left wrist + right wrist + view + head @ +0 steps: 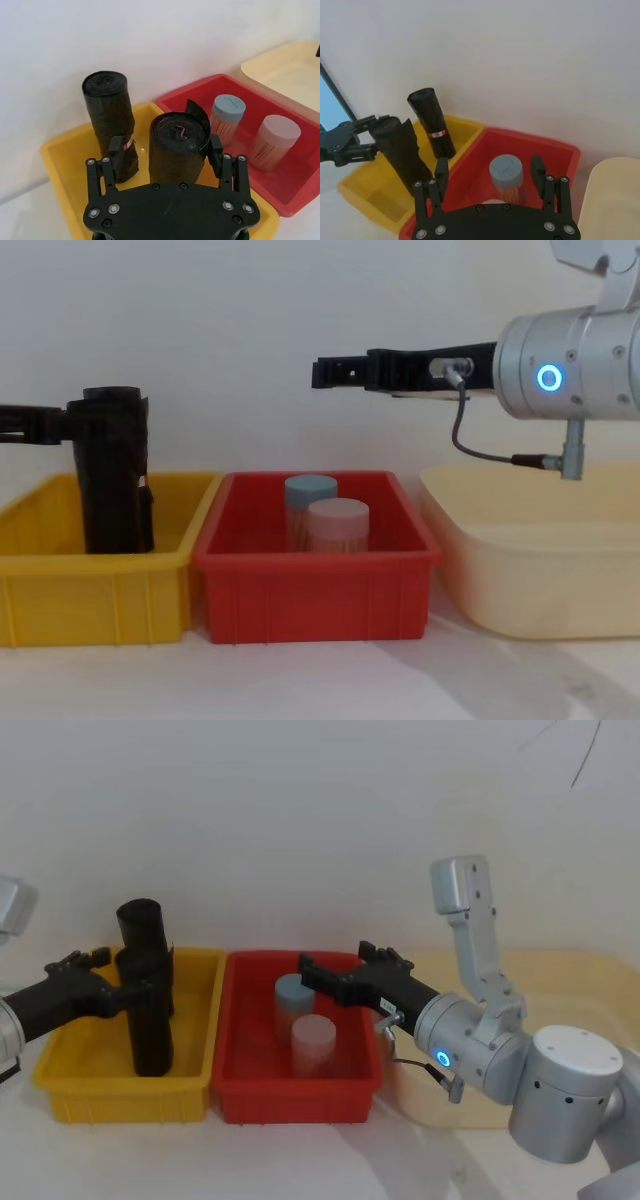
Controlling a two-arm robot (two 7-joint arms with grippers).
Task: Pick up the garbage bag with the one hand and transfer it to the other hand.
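The garbage bag, a plain black roll, stands upright in the yellow bin, in front of a second black roll that has a red-and-white sticker. My left gripper reaches in level from the left and is open, with a finger on each side of the plain roll. A gap shows beside one finger. My right gripper, on the blue-ringed arm, hangs open above the red bin, holding nothing. In the chest view it is well above the bins.
The red bin holds two capped cylinders, one blue-grey and one pink. A cream tub stands to the right of it. The white wall is close behind the bins.
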